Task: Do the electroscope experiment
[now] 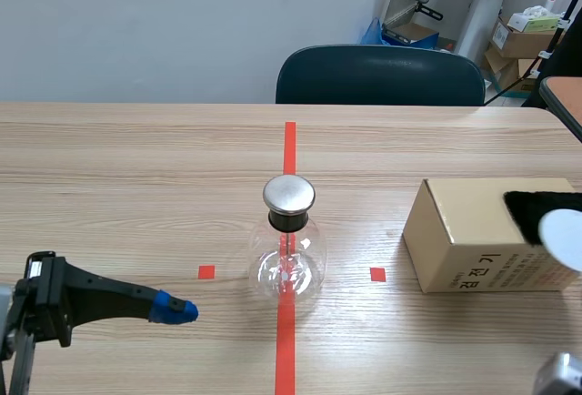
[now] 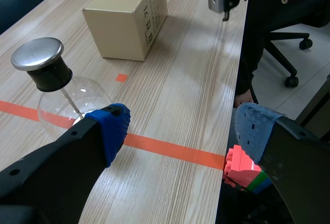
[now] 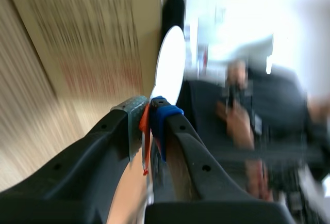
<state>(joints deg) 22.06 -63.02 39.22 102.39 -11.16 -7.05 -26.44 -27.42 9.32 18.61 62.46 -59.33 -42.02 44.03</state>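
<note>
The electroscope is a clear round flask with a black collar and a flat metal cap, standing on the red tape line mid-table. My left gripper is open and holds nothing; it hovers low at the near left, with the flask just ahead of one finger. My right gripper is shut on a thin orange-red handle carrying a white disc. That disc hangs by the cardboard box, beside a black furry cloth lying on the box top.
A dark chair stands behind the far table edge. Small red squares mark the table on both sides of the flask. Coloured toy bricks show beyond the table's near edge, below my left gripper.
</note>
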